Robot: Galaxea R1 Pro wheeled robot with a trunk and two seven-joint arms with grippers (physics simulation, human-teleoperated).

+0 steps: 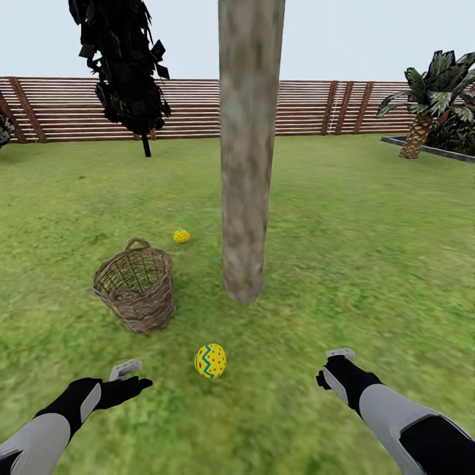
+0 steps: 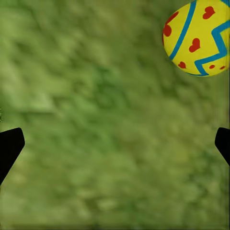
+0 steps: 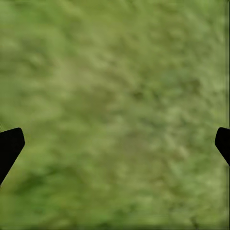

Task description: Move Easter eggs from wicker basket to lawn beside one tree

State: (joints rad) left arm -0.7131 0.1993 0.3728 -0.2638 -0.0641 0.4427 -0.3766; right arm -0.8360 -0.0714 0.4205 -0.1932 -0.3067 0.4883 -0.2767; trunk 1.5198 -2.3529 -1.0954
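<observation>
Easter eggs are what you must count first: you can see two of them on the lawn, one with a blue zigzag band lying near the foot of the tree, on the robot's side of it, and one smaller-looking dotted egg farther away, beyond the wicker basket and to the left of the trunk. The third egg you cannot find from here; the basket's inside looks empty as far as its tilted mouth shows, but its bottom is partly hidden, so check it. There is one basket, and one thick trunk close by. The eggs look hard, smooth and round, probably light, so I judge they roll easily on grass and can slip from the fingers; take hold across the widest middle part, with the fingers on two opposite sides. The basket seems light and stiff and may tip if you push it. Your left gripper hovers over bare grass with the fingers spread apart and holding nothing, the zigzag egg just beside it. Your right gripper is also spread wide and holds nothing, over bare grass.
</observation>
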